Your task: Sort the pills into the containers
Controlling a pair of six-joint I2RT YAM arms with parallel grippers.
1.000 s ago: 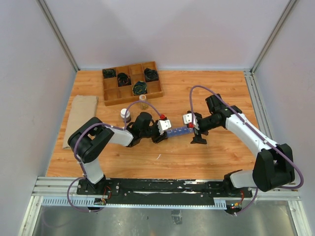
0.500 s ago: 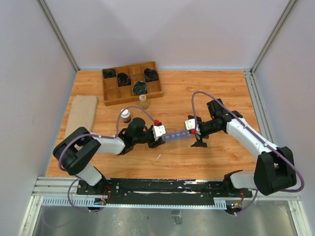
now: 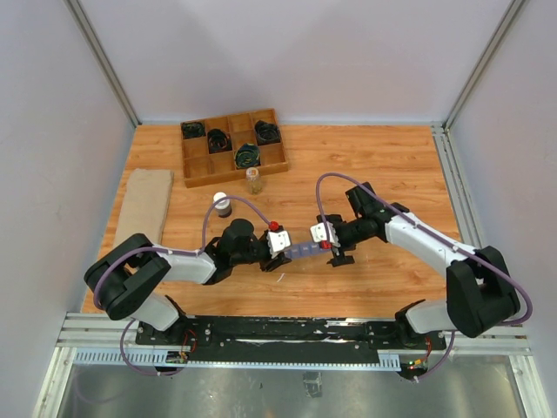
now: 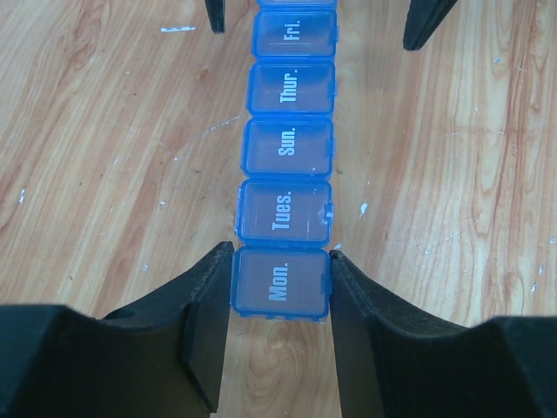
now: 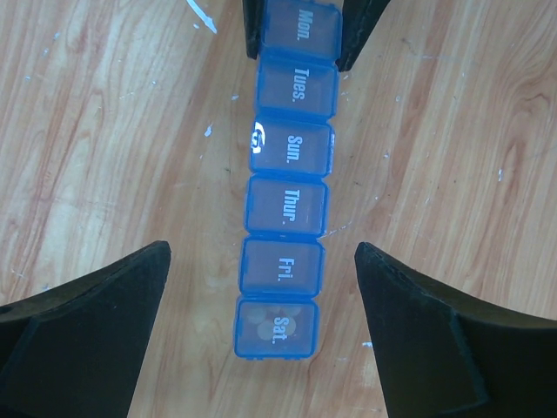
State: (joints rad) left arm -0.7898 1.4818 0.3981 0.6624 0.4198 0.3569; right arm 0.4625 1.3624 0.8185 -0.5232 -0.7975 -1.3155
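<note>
Now we see the blue pill strip [image 3: 300,251] held just above the middle of the table [image 3: 392,165], between the two claws. The left claw [image 4: 278,261] is clamped on the end box marked Mon., with one finger on each side of it. The right claw [image 5: 261,252] is spread wide around the other end, by the box marked Sat. Its fingers do not touch the strip. All the little lids we can see are shut. Through the Sat. lid we see a few round yellow pills [image 5: 270,326]. Farther back stands a small clear vial [image 3: 253,179] with yellow bits in it, just in front of the wooden tray [image 3: 198,165]. A brown bottle [image 3: 223,205] with a white cap stands near the left arm.
</note>
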